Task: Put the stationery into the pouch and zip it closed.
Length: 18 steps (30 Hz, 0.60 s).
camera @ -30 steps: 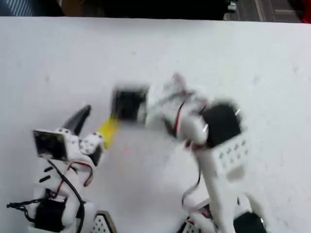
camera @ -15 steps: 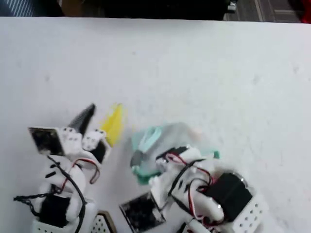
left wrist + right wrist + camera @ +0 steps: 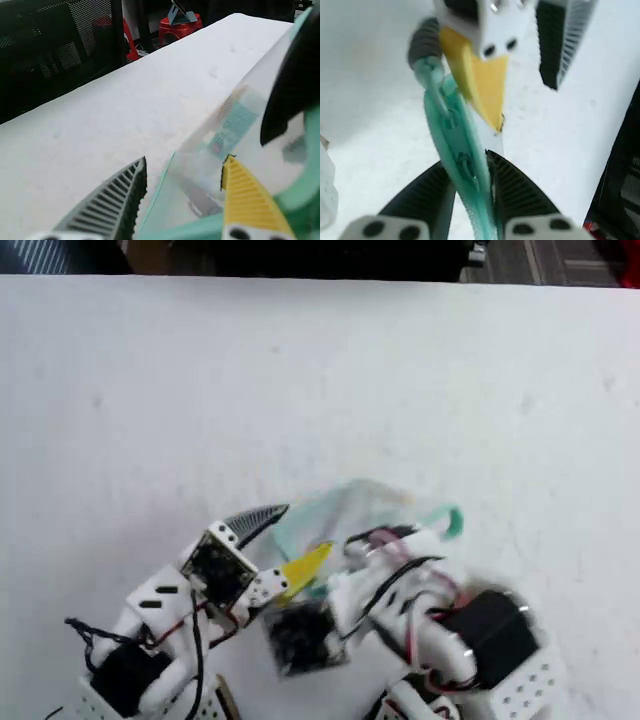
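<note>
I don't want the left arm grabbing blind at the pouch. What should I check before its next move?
1. Right gripper clamped on the green edge of the pouch: ok.
2. Left gripper open: ok, fingers spread.
3. Left gripper at the pouch: ok, yellow finger over it, grey finger over the table.
4. Stationery inside: cannot tell, shapes through the wall are unclear.
5. Pouch closed: cannot tell.

2 hands total: 1 left hand (image 3: pixel 303 529) & 1 right hand (image 3: pixel 470 167). 1 pouch (image 3: pixel 345 502), 1 worktop (image 3: pixel 300 360). Stationery (image 3: pixel 235 120) inside pouch: qty unclear, too blurred to count.
</note>
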Available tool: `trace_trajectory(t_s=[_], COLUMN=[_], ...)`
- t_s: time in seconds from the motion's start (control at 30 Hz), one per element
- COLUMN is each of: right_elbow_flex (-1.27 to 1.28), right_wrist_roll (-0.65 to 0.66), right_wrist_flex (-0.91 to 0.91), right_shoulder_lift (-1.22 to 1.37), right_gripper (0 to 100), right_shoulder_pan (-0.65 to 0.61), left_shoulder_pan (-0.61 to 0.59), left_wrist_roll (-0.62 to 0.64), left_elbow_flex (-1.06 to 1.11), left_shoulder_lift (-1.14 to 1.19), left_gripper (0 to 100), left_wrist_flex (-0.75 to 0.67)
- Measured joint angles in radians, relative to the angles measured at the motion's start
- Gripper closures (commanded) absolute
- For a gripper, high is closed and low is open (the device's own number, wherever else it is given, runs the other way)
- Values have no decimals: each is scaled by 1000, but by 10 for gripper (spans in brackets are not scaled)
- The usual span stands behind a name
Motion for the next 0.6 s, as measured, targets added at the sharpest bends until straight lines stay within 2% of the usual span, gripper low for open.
trace_trajectory(t_s=[0.17, 0.4, 0.6], right_elbow_flex=[-9, -9, -9], right_wrist_roll=[0, -94, -112], right_wrist_flex=[-38, -94, -123], right_shoulder_lift=[0, 2, 2], right_gripper=[981, 981, 981], right_shoulder_pan=[112, 143, 143], left_shoulder_pan=[2, 3, -118], left_wrist_roll=[0, -6, -9], left_elbow_flex=[-81, -98, -129], left_shoulder_lift=[0, 0, 3], left_gripper=[744, 745, 742], left_wrist_flex=[91, 115, 118])
